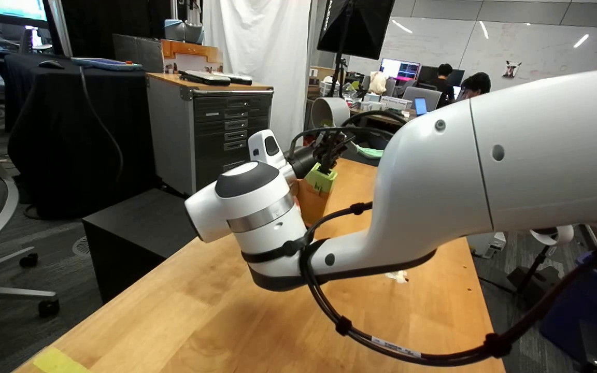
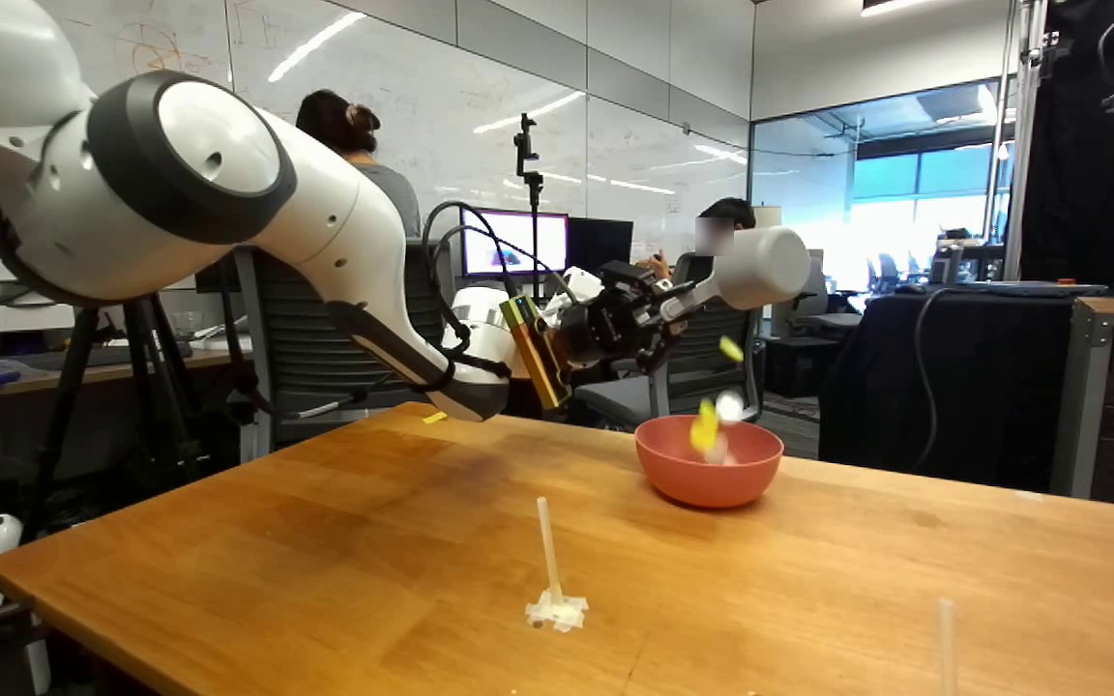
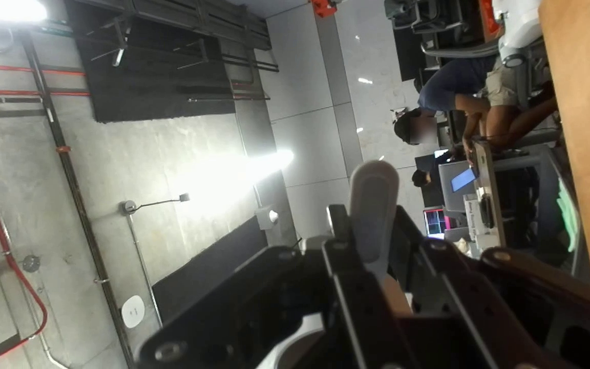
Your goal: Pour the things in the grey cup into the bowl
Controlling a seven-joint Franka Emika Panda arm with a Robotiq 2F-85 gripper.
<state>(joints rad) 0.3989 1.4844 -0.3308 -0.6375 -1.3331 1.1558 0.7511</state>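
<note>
Pincer [image 3: 370, 228] grips grey cup [image 2: 768, 269] — airborne pieces [image 2: 705, 427] blurred.

In an exterior view, the arm [image 2: 219, 179] is extended from the upper left, with the forearm [image 2: 359, 232] sloped downward to a low bend at the wrist [image 2: 482, 333]. The gripper [image 3: 371, 223] is directed toward the right of that view, tilted slightly upward and rolled onto its side. Its fingers [image 3: 342, 251] are clamped close together in a grip.
</note>
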